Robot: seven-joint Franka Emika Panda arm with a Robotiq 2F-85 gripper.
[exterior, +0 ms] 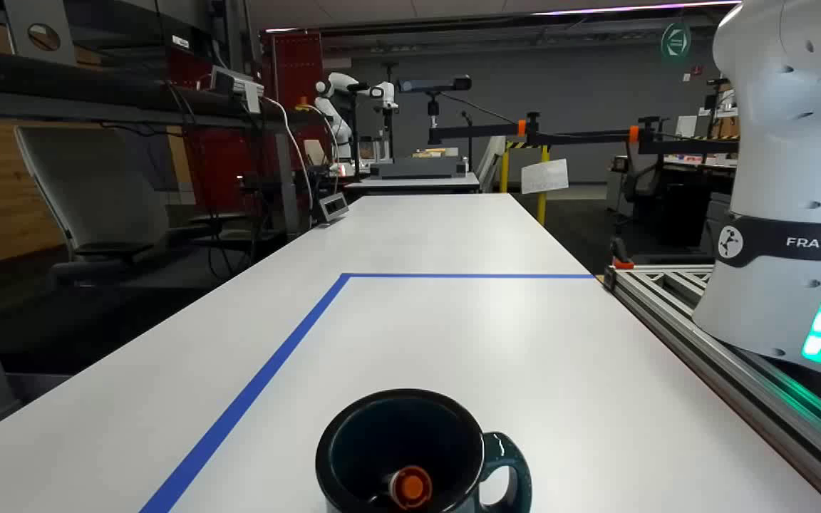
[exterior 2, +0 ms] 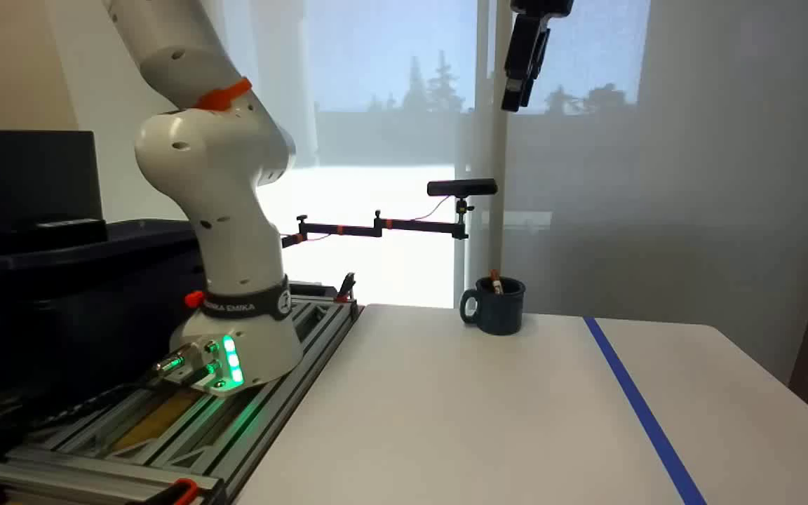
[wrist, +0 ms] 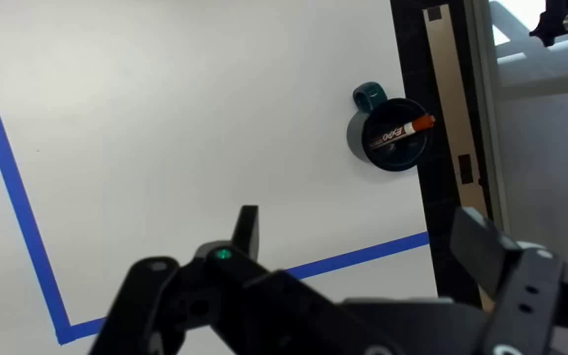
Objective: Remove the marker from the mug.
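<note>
The dark, glossy mug stands upright on the white table, seen in both exterior views (exterior: 375, 431) (exterior 2: 501, 315) and in the wrist view (wrist: 357, 137). The marker leans inside the mug in both exterior views (exterior: 410, 487) (exterior 2: 496, 283). Its orange-red end reaches the rim, and its brown EXPO-printed body (wrist: 393, 135) slants down into the mug in the wrist view. My gripper (wrist: 358, 219) is open with nothing between its fingers. In an exterior view the gripper (exterior 2: 518, 102) hangs high above the mug, apart from it. The gripper is out of view in the remaining exterior view.
Blue tape lines (wrist: 17, 192) mark the white table (exterior 2: 516, 407). The mug stands near a table edge, beside a dark gap and a window ledge in the wrist view. A camera on a jointed bar (exterior 2: 461, 188) is behind the mug. The robot base sits on a metal rail frame (exterior 2: 320, 365).
</note>
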